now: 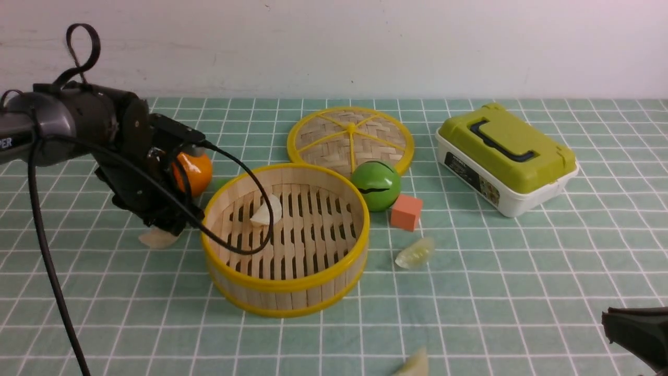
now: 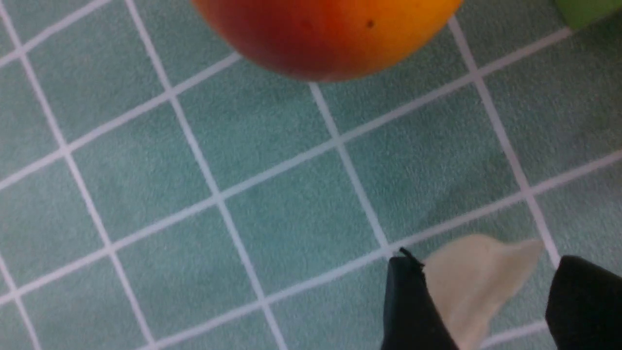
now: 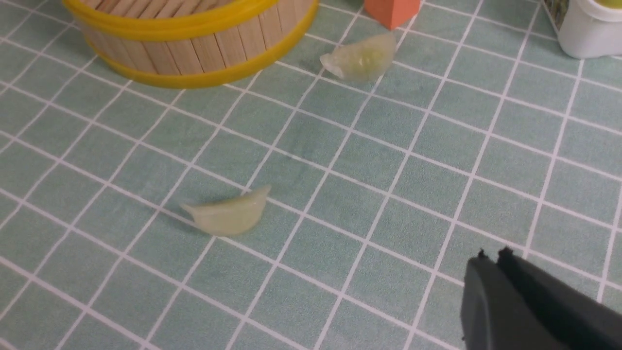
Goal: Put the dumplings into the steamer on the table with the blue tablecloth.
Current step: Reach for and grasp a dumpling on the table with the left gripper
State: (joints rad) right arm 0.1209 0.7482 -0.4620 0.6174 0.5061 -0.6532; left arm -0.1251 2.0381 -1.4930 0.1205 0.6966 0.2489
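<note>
Steamer (image 1: 284, 286): round bamboo basket w/ yellow rims, pale wood-strip wall and slatted floor. It sits mid-table on the tablecloth (image 1: 522, 271). Inside is one item, the 1st dumpling (image 1: 267, 211), a whitish crescent on the slats toward the far-left wall.

Lunch box (image 1: 506, 156), far right: white tub, olive-green lid w/ dark handle. Lid shut, contents hidden.

L pincer (image 1: 162, 227): low over the cloth, just left of the steamer, jaws apart and straddling the 2nd dumpling (image 1: 158, 238). In the L wrist view its black fingers (image 2: 413, 306) stand either side of it. One finger is at the dumpling's edge, and cloth shows btw. the dumpling and the other finger. The dumpling lies on the cloth, not gripped.

R pincer (image 3: 493, 262): near-right corner, well apart from the objects, jaws pressed together, holding nothing.

3rd dumpling (image 1: 415, 254): glossy, translucent pale green, on the cloth just right of the steamer and near the salmon cube (image 1: 406, 211). 4th dumpling (image 1: 415, 364): same look, nearer the robot, cut off by the front view's edge.

Others:
- Flat woven lid (image 1: 349, 138), yellow rim & spokes, just behind the steamer.
- Shiny green ball (image 1: 376, 185) w/ dark wavy slit, btw. lid and cube.
- Smooth red-orange fruit (image 1: 194, 172), behind the L pincer.

Cloth: teal-green, thin white grid, slightly fuzzy weave up close.
</note>
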